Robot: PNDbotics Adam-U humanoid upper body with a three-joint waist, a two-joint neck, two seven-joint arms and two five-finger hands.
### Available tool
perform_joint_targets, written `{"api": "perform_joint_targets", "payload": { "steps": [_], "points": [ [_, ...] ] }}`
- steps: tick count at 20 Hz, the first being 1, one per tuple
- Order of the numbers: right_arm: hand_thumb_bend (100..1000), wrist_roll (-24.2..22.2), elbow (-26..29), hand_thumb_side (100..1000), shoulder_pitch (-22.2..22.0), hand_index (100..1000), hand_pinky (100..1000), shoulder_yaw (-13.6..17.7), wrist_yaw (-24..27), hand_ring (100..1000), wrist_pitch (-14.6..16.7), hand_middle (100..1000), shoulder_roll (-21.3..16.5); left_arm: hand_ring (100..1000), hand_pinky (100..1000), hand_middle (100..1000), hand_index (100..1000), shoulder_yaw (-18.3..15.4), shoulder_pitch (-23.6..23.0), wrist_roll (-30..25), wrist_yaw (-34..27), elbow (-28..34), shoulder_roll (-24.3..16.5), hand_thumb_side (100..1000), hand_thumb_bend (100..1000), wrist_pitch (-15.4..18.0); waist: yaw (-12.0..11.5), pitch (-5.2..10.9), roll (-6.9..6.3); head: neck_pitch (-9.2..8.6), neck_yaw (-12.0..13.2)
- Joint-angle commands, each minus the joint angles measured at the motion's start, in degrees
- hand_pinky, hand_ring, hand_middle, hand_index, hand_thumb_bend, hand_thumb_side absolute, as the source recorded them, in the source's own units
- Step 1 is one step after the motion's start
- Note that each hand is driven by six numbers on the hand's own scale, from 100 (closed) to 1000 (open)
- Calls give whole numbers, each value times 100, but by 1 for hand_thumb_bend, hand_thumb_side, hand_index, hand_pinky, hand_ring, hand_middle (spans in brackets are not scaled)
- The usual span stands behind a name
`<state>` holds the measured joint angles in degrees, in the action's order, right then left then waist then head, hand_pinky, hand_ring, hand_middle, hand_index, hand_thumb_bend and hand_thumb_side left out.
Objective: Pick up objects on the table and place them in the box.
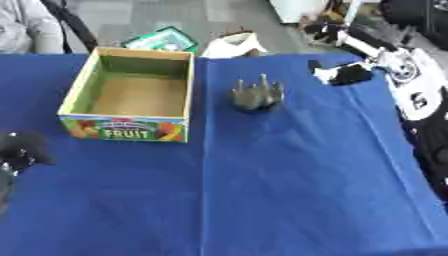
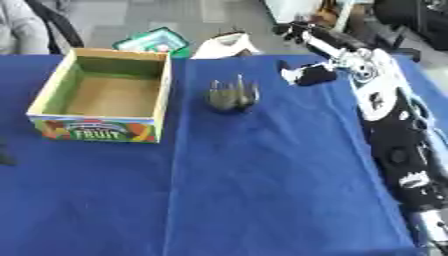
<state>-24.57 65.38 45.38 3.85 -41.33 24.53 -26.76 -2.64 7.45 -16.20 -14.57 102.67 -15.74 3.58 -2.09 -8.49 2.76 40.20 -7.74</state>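
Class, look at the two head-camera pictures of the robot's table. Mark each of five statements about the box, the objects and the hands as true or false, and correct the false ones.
1. The box is empty. True.
2. The grey object lies inside the box. False: it stands on the blue cloth, to the right of the box.
3. The right hand is near the table's far right edge. True.
4. The box's front reads FRUIT. True.
5. The left hand holds the grey object. False: it is at the left edge of the view, far from the object, and whether its fingers are open cannot be made out.
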Motion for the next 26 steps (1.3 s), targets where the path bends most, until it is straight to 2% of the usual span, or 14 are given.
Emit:
{"api": "perform_joint_targets", "payload": {
  "steps": [1,9,14,21,22,26],
  "points": [
    [100,-1,97,299,131,974,841,20,-31,880,-3,899,-101,497,584,565,557,-41,53,-7,-16,104,-169,784,100,9,4,89,-9,-34,-12],
    [100,-20,57,299,171,979,858,-10,-112,900,-23,924,-82,497,584,565,557,-40,51,-7,-14,99,-167,786,100,5,2,94,-5,-48,-12],
    [100,-135,-127,339,324,1000,936,-117,-433,972,-23,986,-51,497,585,565,558,-36,46,-10,-8,96,-168,786,100,5,-7,98,-3,-33,-25],
    [100,-158,-920,404,771,1000,957,-231,-976,980,51,989,94,497,584,565,557,-19,36,-30,-4,89,-164,787,100,6,-26,108,-13,-7,-37],
    [100,-171,-1061,437,852,1000,965,-253,-1073,980,48,987,138,497,585,565,557,-14,38,-34,-4,88,-160,787,100,6,-35,108,-16,-3,-41],
    [100,-137,-1690,463,1153,1000,966,-271,-1585,976,22,978,372,497,584,565,557,-6,44,-43,-5,89,-155,786,100,12,-81,103,-33,-14,-46]
  ]
}}
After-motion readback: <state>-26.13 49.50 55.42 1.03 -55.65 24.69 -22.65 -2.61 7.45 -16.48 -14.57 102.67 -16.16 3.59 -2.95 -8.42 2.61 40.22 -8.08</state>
